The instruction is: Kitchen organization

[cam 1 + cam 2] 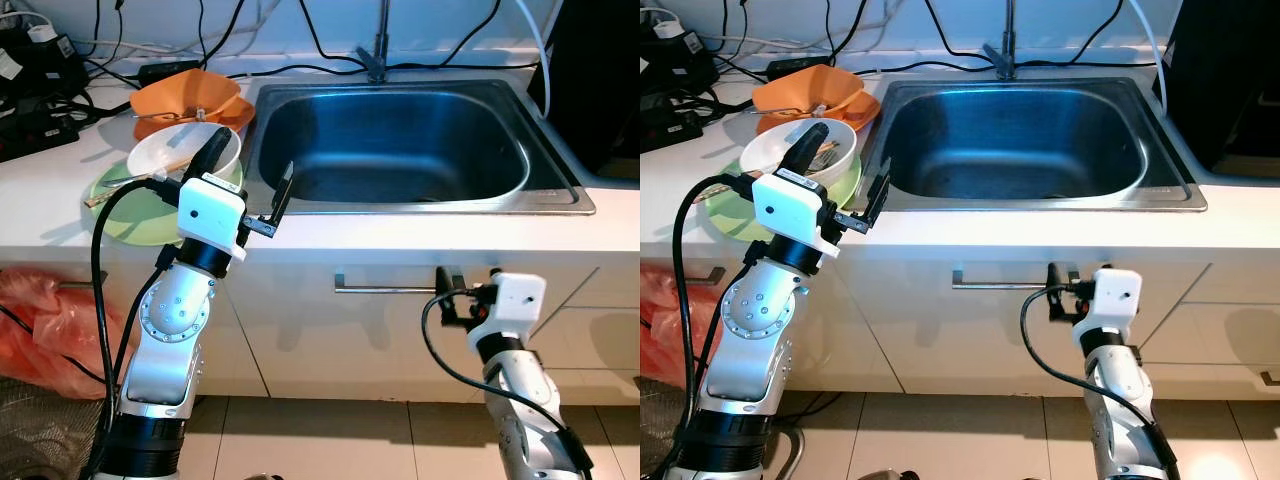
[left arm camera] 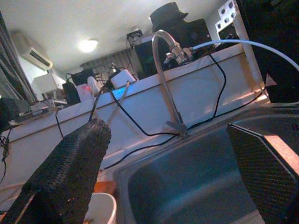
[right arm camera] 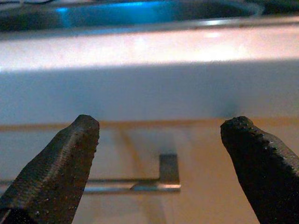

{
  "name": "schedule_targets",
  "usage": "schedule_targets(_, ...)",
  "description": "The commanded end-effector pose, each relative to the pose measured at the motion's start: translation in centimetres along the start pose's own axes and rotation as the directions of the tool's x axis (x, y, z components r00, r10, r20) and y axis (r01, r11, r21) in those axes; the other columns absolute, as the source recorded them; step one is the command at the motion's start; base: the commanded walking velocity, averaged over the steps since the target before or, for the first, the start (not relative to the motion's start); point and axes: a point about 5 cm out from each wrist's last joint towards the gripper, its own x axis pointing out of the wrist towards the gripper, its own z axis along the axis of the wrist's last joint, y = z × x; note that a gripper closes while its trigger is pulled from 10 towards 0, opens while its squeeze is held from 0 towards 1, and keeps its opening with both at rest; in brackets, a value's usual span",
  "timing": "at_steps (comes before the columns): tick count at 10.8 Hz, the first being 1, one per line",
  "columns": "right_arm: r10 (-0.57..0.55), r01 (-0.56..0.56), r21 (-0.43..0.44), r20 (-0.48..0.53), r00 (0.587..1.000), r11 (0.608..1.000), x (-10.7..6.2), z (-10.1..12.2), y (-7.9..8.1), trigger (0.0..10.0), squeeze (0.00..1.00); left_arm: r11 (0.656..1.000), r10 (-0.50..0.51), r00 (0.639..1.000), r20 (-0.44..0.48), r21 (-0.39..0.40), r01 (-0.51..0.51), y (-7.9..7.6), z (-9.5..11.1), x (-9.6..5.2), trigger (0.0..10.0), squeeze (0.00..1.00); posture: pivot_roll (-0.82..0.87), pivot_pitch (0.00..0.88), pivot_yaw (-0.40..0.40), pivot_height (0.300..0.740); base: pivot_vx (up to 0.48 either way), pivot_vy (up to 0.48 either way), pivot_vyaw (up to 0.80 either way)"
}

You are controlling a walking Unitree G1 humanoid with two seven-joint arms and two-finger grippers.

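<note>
Left pincer, fingers apart, hovers just beside white bowl at sink edge

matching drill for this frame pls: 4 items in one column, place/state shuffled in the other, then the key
Items:
1. left claw
2. right claw
3. white bowl
4. orange bowl

Places/states:
A. stacked on the green plate, chopsticks in it
B. open, low in front of the cabinet handle
C. at the back of the counter, left of the sink
D. open, raised at the sink's front left corner

Pairs: 1-D, 2-B, 3-A, 4-C
</note>
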Motion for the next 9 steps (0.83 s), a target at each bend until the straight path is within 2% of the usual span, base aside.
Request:
schedule_targets(1, -0.007, 0.007, 0.004, 0.028, 1.000, 1.000, 0.3, 0.9, 0.1, 10.0, 0.49, 1.000, 0.017, 1.000, 0.002, -0.003, -0.017, 0.3, 0.2, 0.0, 10.0, 0.00, 0.01, 0.062, 0.082, 0.740, 0.000, 0.000, 0.00)
schedule_targets(7, -0.001, 0.001, 0.004, 0.062, 0.998, 1.000, 0.6, 2.2, 0.4, 10.0, 0.41, 0.999, 0.032, 0.999, 0.003, -0.015, -0.032, 0.4, 0.4, 0.1, 10.0, 0.00, 0.01, 0.064, 0.076, 0.740, 0.000, 0.000, 0.00)
schedule_targets(9, -0.004, 0.004, -0.003, 0.118, 0.993, 1.000, 0.8, 3.9, 0.6, 10.0, 0.41, 0.999, 0.034, 0.999, -0.023, -0.016, -0.034, 0.3, -0.2, -0.1, 10.0, 0.00, 0.00, 0.063, 0.076, 0.740, 0.000, 0.000, 0.00)
